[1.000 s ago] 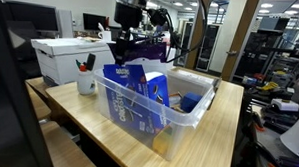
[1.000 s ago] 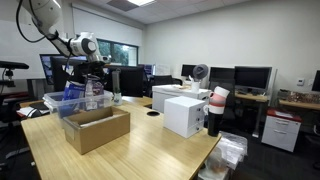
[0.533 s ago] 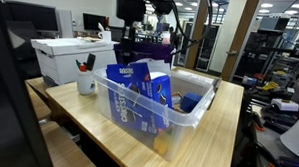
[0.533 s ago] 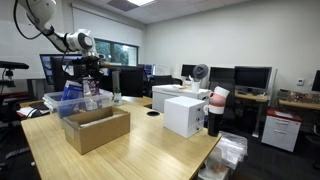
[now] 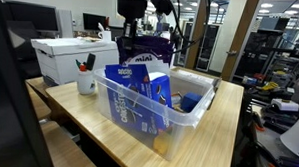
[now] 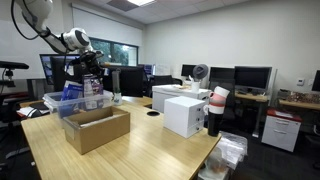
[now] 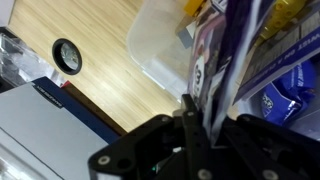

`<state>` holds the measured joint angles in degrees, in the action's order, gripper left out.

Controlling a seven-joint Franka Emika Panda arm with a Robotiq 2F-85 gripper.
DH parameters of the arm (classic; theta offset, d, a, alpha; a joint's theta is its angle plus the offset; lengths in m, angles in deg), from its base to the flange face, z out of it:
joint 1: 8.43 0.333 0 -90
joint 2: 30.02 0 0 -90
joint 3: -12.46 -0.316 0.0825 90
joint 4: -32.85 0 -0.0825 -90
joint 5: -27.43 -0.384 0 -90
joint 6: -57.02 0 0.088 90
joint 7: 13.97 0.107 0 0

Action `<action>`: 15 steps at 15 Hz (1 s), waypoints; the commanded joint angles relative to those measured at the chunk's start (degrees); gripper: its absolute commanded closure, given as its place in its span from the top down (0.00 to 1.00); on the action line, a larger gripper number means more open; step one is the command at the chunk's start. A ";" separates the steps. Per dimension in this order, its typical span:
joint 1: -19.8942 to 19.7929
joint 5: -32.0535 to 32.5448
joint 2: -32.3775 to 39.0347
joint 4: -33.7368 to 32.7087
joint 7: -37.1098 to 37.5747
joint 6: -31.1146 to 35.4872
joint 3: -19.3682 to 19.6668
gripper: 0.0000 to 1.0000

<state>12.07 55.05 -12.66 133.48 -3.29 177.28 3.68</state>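
Observation:
My gripper hangs over a clear plastic bin that stands on the wooden table in both exterior views. It is shut on the top edge of a thin purple snack bag with white lettering, whose lower part is still down in the bin. In the wrist view the gripper pinches the purple and white bag between its black fingers. Blue snack bags stand upright in the bin's near end. Seen from far off, the gripper sits above the bin.
A white box and a white mug with pens stand beside the bin. An open cardboard box and a white box sit further along the table. A black round cable grommet is set into the wood.
The jaws have closed from partly open onto the purple bag's top edge. The bag now shows under the gripper, partly above the blue bags.

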 commanded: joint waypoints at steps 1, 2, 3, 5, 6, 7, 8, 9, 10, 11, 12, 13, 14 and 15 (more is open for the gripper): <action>1.99 7.47 -2.76 0.95 3.75 -3.94 0.73 0.06; 2.28 9.06 -2.88 0.85 4.52 -4.91 0.57 0.06; 2.44 10.50 -3.05 0.67 4.83 -5.82 0.29 0.06; 3.02 13.76 -3.59 -0.07 5.22 -8.40 -0.44 0.06; 3.05 14.45 -3.69 -0.21 5.29 -8.98 -0.68 0.06; 3.14 15.74 -4.10 -0.60 5.38 -9.93 -1.15 0.06; 3.30 17.08 -4.51 -1.04 5.42 -10.80 -1.44 0.06; 3.29 17.97 -4.75 -1.25 5.52 -11.23 -1.72 0.06; 3.28 19.21 -5.11 -1.62 5.67 -11.82 -2.05 0.06; 3.23 20.62 -5.45 -2.10 5.82 -12.54 -2.35 0.06; 3.05 22.80 -6.01 -3.02 6.17 -13.57 -2.59 0.06; 2.96 23.94 -6.20 -3.39 6.36 -14.03 -2.71 0.06; 2.86 25.38 -6.49 -3.81 6.73 -14.65 -2.75 0.06; 2.73 27.53 -6.88 -4.58 7.54 -15.78 -2.87 0.06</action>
<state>15.13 78.25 -17.84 129.44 2.25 164.14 1.43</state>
